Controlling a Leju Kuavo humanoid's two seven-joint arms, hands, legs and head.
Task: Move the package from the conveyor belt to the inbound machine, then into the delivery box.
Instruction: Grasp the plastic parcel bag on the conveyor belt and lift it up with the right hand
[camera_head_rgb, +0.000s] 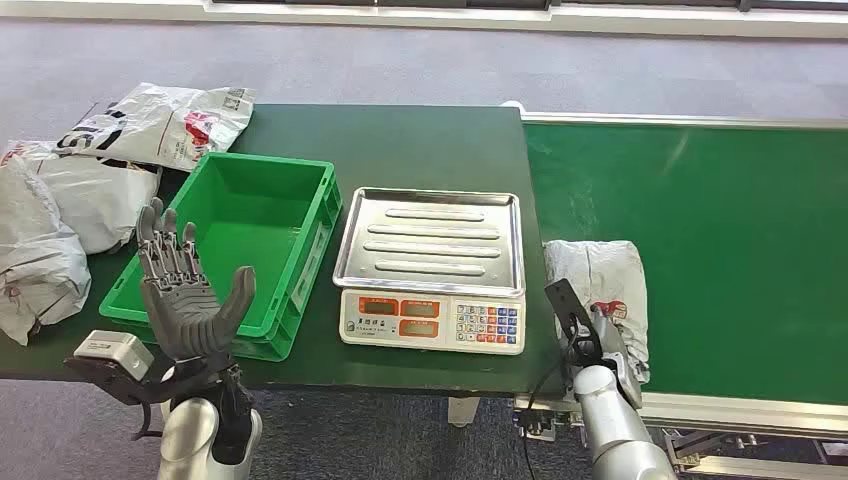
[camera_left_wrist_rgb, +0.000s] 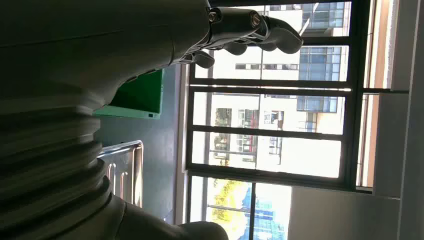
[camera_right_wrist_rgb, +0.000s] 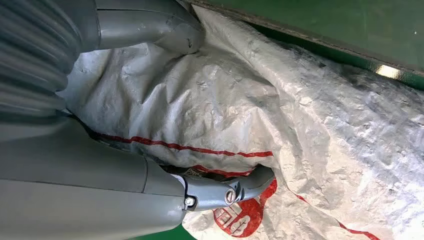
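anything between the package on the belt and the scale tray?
Nothing visible. The package lies at the belt's near-left edge with the right hand already on it, and the scale sits right beside it, its steel tray bare.

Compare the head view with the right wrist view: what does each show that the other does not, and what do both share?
Head view alone: the green bin, the scale, the spare bags on the table, and the left robot hand raised with fingers apart. Right wrist view alone: the thumb and a finger pressed into the package's crinkled skin with its red print. Both share: the package, the belt and the right robot hand.
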